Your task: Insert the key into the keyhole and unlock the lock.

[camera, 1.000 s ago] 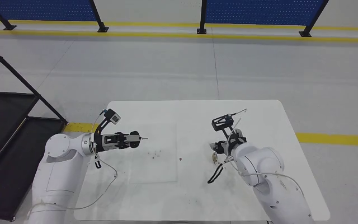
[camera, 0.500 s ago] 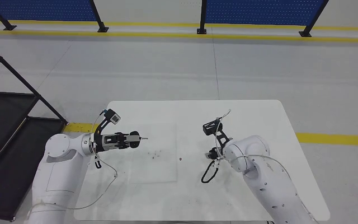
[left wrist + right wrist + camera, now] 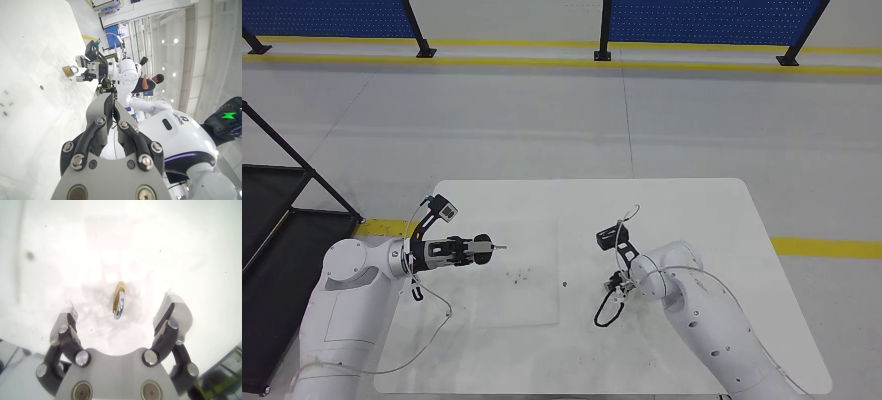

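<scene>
A brass padlock with a silver shackle stands on its edge on the white table. My right gripper is open, one finger on either side of the padlock without touching it. From the left wrist view the padlock sits just in front of the right gripper. My left gripper hangs over the left part of the table, well apart from the padlock. It is shut on the key, whose thin tip sticks out toward the table's middle. The left gripper's fingers are pressed together.
Small dark specks and a brown spot lie on the table between the arms. A black cable loop hangs from the right wrist. A black rack stands off the table's left side.
The right arm has swung toward the table's middle and lowered its open gripper around the padlock. The left arm has kept still with the key.
</scene>
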{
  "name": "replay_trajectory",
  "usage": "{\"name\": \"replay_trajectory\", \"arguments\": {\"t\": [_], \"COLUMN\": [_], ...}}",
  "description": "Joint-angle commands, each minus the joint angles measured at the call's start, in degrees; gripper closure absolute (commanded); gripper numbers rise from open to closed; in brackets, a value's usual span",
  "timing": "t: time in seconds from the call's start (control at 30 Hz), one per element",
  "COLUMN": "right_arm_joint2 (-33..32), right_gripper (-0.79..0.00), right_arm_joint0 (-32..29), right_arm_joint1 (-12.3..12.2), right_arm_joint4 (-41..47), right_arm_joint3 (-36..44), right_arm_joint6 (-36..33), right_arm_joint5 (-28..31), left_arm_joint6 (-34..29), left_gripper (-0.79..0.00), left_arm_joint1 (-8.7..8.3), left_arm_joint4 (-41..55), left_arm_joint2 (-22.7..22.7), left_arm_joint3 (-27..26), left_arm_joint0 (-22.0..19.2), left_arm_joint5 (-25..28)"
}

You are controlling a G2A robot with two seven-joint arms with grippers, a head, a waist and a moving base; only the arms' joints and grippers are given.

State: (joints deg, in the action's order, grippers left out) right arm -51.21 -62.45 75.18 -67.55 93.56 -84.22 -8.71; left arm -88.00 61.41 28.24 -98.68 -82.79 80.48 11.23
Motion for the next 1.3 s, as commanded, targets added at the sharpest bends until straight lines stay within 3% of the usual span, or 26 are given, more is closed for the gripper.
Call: {"name": "replay_trajectory", "arguments": {"t": [0.0,0.1,0.17,0.3,0.5,0.8,0.97,1.03,1.27], "right_arm_joint2": [0.2,0.3,0.4,0.5,0.6,0.4,0.3,0.2,-3.1], "right_gripper": [-0.785,-0.754,-0.585,-0.388,-0.289,-0.262,-0.111,0.000,0.000], "right_arm_joint0": [0.2,0.4,0.6,0.9,1.2,1.2,1.3,1.4,0.4], "right_arm_joint1": [0.1,0.3,0.4,0.5,0.7,0.8,0.9,1.0,0.7], "right_arm_joint4": [0.2,0.5,0.4,0.5,0.5,0.4,0.7,0.8,4.0], "right_arm_joint3": [-0.8,-1.7,-2.2,-3.1,-3.7,-4.2,-4.8,-5.0,-3.1], "right_arm_joint6": [0.3,0.7,0.8,0.9,0.7,0.0,0.1,0.2,2.1], "right_arm_joint5": [0.0,0.0,-0.1,-0.1,0.1,0.7,0.8,0.7,0.1], "left_arm_joint6": [0.0,0.0,0.0,0.0,0.0,0.0,0.0,0.0,0.0], "left_gripper": [0.000,0.000,0.000,0.000,0.000,0.000,0.000,0.000,0.000], "left_arm_joint1": [0.00,0.00,0.00,0.00,0.00,0.00,0.00,0.00,0.00], "left_arm_joint4": [0.0,0.0,0.0,0.0,0.0,0.0,0.0,0.0,0.0], "left_arm_joint2": [0.0,0.0,0.0,0.0,0.0,0.0,0.0,0.0,0.0], "left_arm_joint3": [0.0,0.0,0.0,0.0,0.0,0.0,0.0,0.0,0.0], "left_arm_joint0": [0.0,0.0,0.0,0.0,0.0,0.0,0.0,0.0,0.0], "left_arm_joint5": [0.0,0.0,0.0,0.0,0.0,0.0,0.0,0.0,0.0]}}
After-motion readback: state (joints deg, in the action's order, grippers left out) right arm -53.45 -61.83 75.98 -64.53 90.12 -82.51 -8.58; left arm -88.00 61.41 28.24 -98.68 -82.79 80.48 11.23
